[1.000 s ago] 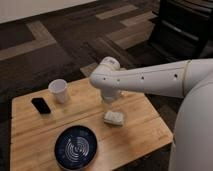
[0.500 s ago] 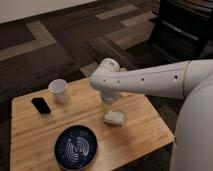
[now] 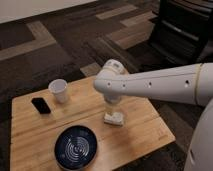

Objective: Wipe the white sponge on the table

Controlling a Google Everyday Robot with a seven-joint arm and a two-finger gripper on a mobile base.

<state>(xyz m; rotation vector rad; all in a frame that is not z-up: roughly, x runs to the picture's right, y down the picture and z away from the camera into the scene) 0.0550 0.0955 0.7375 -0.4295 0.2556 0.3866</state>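
Observation:
The white sponge point(image 3: 114, 119) lies on the light-brown wooden table point(image 3: 145, 125), right of centre. My gripper point(image 3: 112, 109) hangs straight down from the white arm and hovers well above the sponge. The arm reaches in from the right across the table.
A white paper cup point(image 3: 59, 90) stands at the back left. A black phone point(image 3: 41, 105) lies left of it. A dark bowl point(image 3: 75, 146) with ring pattern sits at the front, left of the sponge. Dark cabinets point(image 3: 185, 30) stand at the back right. Carpet surrounds the table.
My gripper has stayed in nearly the same place above the sponge. The sponge, cup, phone and bowl have not moved.

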